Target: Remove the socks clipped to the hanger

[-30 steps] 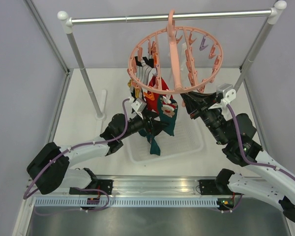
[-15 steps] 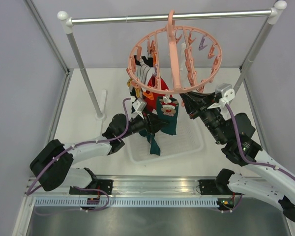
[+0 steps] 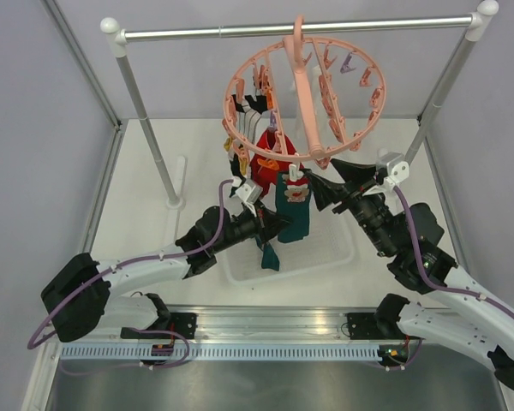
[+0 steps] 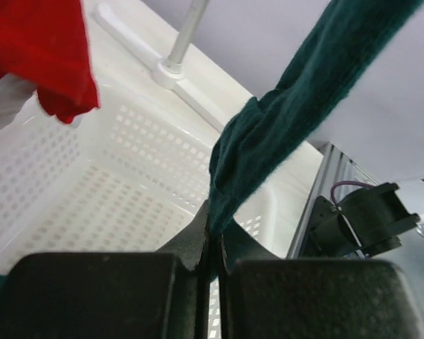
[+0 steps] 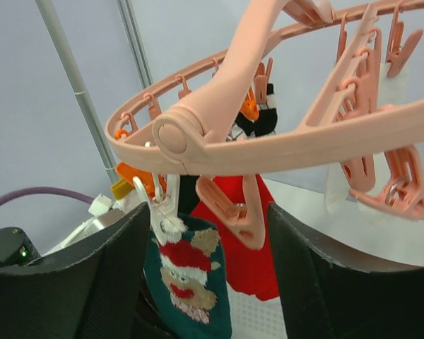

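The pink ring hanger (image 3: 305,103) hangs by its hook from the rail, and socks dangle from clips on its left side. Among them are white striped ones (image 3: 250,128), a red one (image 3: 265,167) and a dark teal one with a Santa-bear face (image 3: 293,210). My left gripper (image 3: 277,226) is shut on dark teal sock fabric (image 4: 268,134), which runs up and to the right from the jaws (image 4: 213,220). My right gripper (image 3: 319,190) is open just under the ring (image 5: 268,148). An empty pink clip (image 5: 233,212) hangs between its fingers, with the teal sock (image 5: 187,282) and red sock (image 5: 251,247) behind it.
A white perforated tray (image 3: 330,248) lies on the table under the hanger. The silver rail (image 3: 206,32) rests on two slanted posts (image 3: 150,128) (image 3: 445,86). The left post's foot (image 4: 171,67) stands beyond the tray. Grey walls close in both sides.
My left gripper has shut on the dark teal sock and shifted right. My right gripper has opened beneath the ring. The hanger has swung slightly up and back.
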{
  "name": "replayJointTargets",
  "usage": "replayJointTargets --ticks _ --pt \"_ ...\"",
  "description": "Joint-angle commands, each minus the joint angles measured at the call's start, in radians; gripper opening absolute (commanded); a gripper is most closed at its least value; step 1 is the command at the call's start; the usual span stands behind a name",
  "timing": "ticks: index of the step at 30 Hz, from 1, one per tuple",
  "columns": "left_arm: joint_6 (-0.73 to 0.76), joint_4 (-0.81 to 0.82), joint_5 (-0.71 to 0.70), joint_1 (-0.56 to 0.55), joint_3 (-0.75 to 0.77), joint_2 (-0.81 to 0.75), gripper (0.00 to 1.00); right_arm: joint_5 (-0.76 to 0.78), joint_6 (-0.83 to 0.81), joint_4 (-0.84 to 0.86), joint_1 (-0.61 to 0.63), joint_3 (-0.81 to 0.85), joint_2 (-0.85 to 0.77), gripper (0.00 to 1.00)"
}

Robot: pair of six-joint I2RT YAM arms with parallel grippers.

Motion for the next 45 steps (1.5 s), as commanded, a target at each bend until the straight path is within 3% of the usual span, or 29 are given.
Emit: replayJointTargets --ticks 1,7,11,17,26,45 --pt "0.046 -0.08 -0.085 -0.01 0.034 -0.034 0.02 0.025 0.026 -0.012 0.003 -0.039 -0.044 0.72" --pt "0.049 -0.138 -0.103 -0.011 0.057 -0.042 0.02 -0.017 0.035 -0.043 0.003 -0.121 -0.154 0.73" --pt "0.049 -0.16 -0.112 -0.011 0.073 -0.04 0.02 -0.138 0.032 -0.04 0.003 -0.158 -0.187 0.73" --pt "0.046 -0.188 -0.111 -0.014 0.1 -0.02 0.02 -0.37 0.023 -0.029 0.005 -0.061 -0.037 0.7" --pt "0.052 -0.218 -0.106 -0.022 0.117 -0.019 0.02 -0.246 -0.022 0.053 0.003 -0.018 0.072 0.75" --pt "0.043 -0.235 -0.076 -0.046 0.131 -0.019 0.02 -0.18 -0.138 0.109 0.003 0.032 0.105 0.78"
